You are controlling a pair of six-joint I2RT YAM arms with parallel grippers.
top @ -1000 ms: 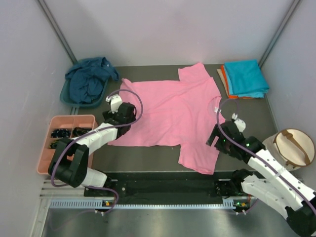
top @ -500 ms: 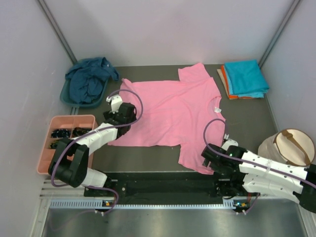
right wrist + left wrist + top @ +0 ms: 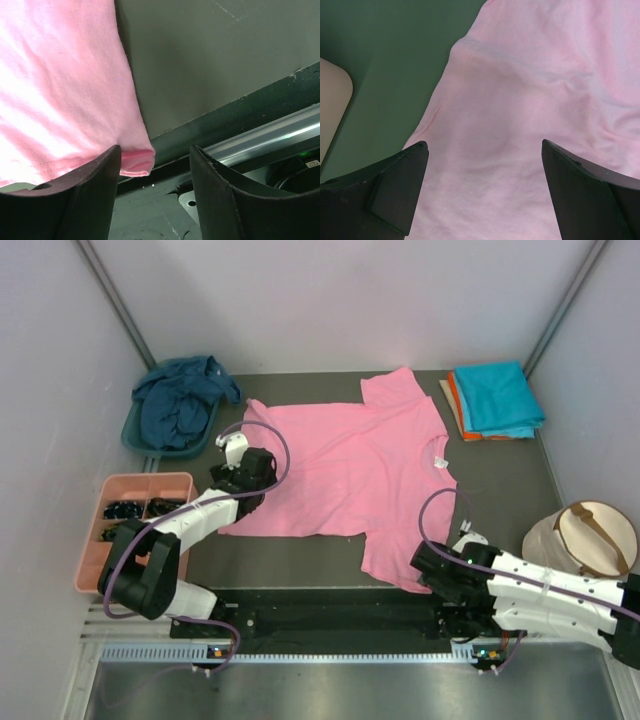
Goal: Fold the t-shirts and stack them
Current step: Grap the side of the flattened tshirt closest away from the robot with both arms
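The bright pink cloth t-shirt (image 3: 340,465) lies spread flat in the middle of the tabletop (image 3: 500,490); my left fingers (image 3: 254,468) stand fully apart, gripping nothing, over its 9 o'clock edge; my right fingers (image 3: 427,564) are partway apart astride the corner of its 5 o'clock sleeve, not pinched on it; the folded turquoise shirt (image 3: 498,395) tops the orange one (image 3: 458,410) at 2 o'clock; the crumpled navy shirt (image 3: 180,400) sits at 10 o'clock.

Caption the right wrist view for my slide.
Right gripper, jaws apart, straddles a sleeve corner of the pink t-shirt at the table edge.
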